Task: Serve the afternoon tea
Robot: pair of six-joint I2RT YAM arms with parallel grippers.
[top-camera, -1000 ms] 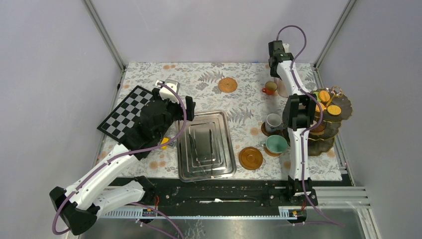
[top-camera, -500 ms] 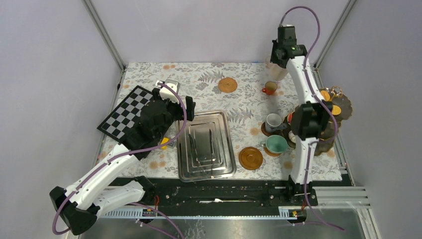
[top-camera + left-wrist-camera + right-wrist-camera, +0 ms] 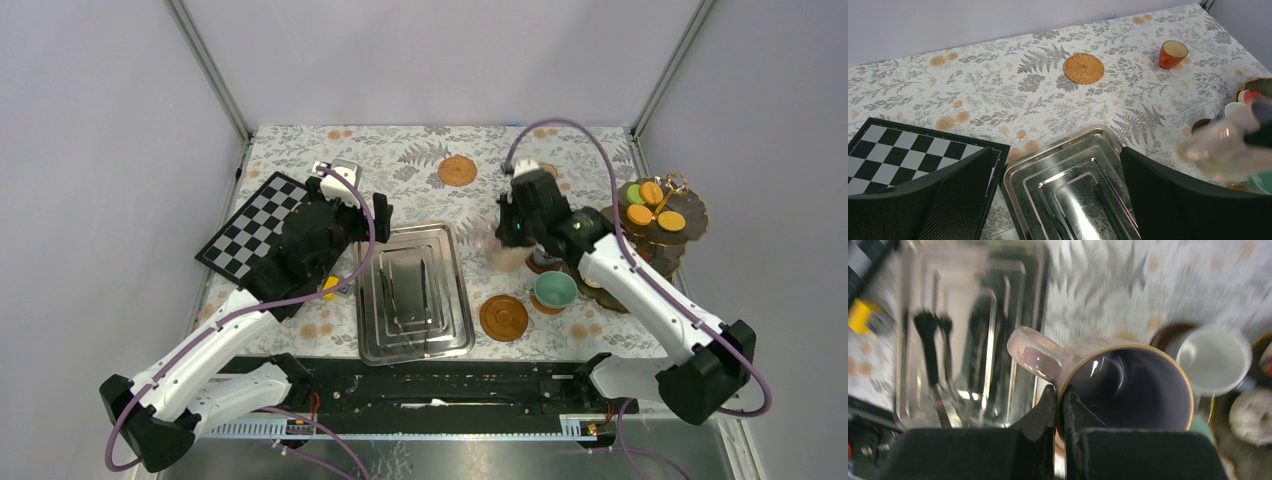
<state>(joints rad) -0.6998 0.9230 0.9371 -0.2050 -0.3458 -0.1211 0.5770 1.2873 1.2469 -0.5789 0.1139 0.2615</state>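
The step in hand looks like setting out the cups. The right gripper (image 3: 1060, 395) is closed on the wall of the beige mug (image 3: 1128, 385), one finger inside the gold rim and one outside, just beside the handle. The mug hangs upright, mouth up and seemingly empty, over the flowered table (image 3: 300, 150) between the steel tray (image 3: 372, 345) and the cluster of cups at the right, and it is blurred in every view but the right wrist one. The left gripper (image 3: 1057, 165) hovers with its jaws spread wide and nothing between them, above the far end of the tray and next to the chessboard (image 3: 250, 225). An empty brown coaster (image 3: 503, 317) lies near the front edge, just beside the teal mug (image 3: 553, 290), which stands on a coaster of its own. The grey mug (image 3: 1215, 360) also sits on a dark coaster, close to the three-tier stand (image 3: 690, 232), whose top tier carries orange biscuits (image 3: 671, 221). Farther back a woven coaster (image 3: 1083, 68) is bare, and the small orange mug (image 3: 1173, 53) stands straight on the cloth. The next move probably calls for bringing the beige mug over one of the bare coasters, the brown one being nearer, and lowering it level until its base sits centred. The fingers should part only then, clear of the teal mug's rim alongside.
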